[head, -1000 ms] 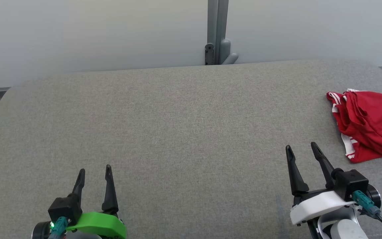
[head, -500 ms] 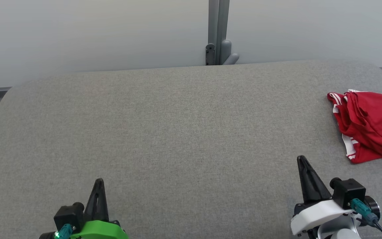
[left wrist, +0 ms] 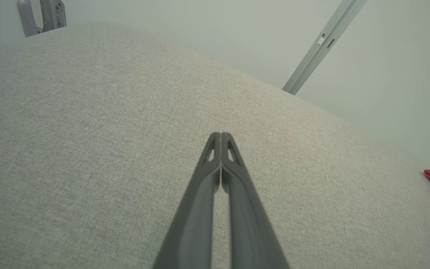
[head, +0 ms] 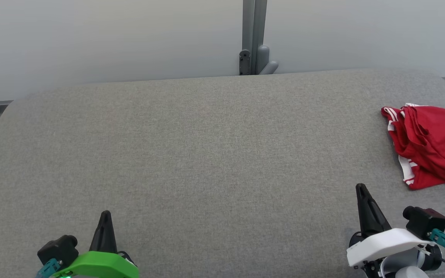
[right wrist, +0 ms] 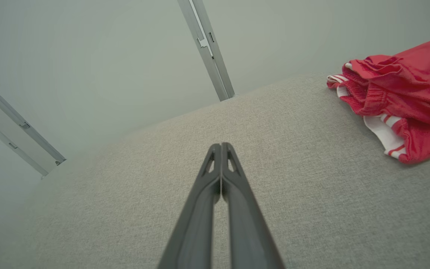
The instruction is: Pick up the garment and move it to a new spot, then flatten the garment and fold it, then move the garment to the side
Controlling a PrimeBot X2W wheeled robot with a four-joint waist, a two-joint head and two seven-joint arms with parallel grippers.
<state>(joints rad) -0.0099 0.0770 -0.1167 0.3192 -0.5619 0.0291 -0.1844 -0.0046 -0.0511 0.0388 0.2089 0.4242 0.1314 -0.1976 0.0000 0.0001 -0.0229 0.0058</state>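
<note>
Red, white-striped garment (head: 435,146) seen bunched at 3 o'clock on grey padded surface (head: 207,154). Left gripper (head: 105,214) held at 7 o'clock, fingers pressed together, nothing pinched. Right gripper (head: 360,188) held at 5 o'clock, fingers likewise pressed together, apart from garment.

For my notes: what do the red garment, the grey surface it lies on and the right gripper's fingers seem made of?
Red garment: soft matte knit cloth, judging by limp folds and white-striped trim.
Grey surface: matte woven upholstery fabric; a heathered weave shows, edges look padded.
Right gripper, its fingers: likely moulded dark plastic, smooth with slight sheen; coated metal is possible.
</note>
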